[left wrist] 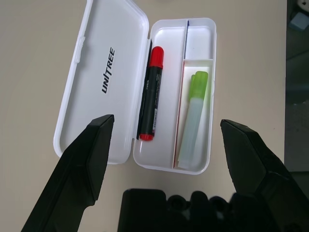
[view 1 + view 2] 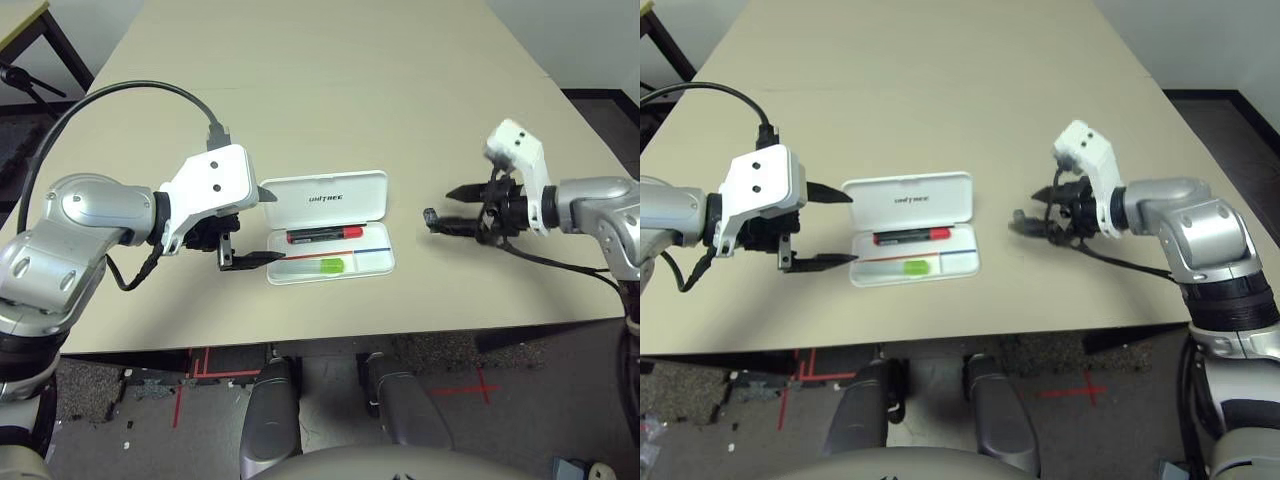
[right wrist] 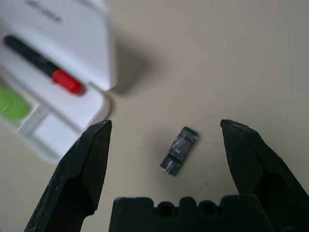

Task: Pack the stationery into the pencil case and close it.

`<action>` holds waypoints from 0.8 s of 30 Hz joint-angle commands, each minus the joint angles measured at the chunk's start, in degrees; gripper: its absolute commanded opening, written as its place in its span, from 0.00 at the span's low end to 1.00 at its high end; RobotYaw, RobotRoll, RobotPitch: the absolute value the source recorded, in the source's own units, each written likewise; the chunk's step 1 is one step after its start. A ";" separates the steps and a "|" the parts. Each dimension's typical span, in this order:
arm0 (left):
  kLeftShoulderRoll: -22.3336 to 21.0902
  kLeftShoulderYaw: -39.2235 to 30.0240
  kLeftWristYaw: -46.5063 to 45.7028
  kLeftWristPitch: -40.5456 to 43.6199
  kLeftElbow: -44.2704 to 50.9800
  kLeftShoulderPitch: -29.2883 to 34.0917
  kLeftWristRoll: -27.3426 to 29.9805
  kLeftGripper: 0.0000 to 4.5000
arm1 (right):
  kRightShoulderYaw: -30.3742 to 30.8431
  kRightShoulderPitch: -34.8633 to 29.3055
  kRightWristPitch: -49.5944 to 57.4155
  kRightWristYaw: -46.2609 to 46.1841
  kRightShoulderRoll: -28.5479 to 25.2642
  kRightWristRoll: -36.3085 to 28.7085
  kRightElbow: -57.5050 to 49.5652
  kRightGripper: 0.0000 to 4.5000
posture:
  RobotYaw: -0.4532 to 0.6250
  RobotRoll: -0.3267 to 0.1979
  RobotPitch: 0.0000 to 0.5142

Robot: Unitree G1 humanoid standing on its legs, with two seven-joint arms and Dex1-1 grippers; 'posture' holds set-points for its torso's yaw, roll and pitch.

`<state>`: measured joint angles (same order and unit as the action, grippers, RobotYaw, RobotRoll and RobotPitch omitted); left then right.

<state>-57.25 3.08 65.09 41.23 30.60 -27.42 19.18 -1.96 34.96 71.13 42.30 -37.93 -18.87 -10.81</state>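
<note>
The white pencil case [image 2: 352, 184] lies open mid-table, its lid [image 1: 96, 58] with black lettering folded back. In the tray lie a black marker [image 1: 152, 101] with a red cap and a whitish stick with a light-green end [image 1: 194, 116], each in its own compartment. My left gripper [image 2: 262, 225] is open at the case's left end, its fingers spread about as wide as that end and holding nothing. A tiny dark grey-silver piece [image 3: 178, 151] lies on the table right of the case. My right gripper [image 3: 166, 125] hovers open over it, one finger on each side.
A black cable [image 2: 120, 90] loops over my left arm. The tan table [image 2: 330, 90] stretches bare behind the case. Its front edge runs close below the case. A dark stand [image 2: 30, 75] sits off the far left corner.
</note>
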 commanded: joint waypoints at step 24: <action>-0.53 4.34 -0.48 -2.88 -2.04 -2.58 -0.76 0.99 | 3.04 -2.72 1.14 -18.98 11.73 3.23 6.28 1.00 | 0.36 0.62 0.33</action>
<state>-57.29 6.98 64.80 38.06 28.12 -30.51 18.60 -0.41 32.41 72.76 23.11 -26.96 -15.49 -6.04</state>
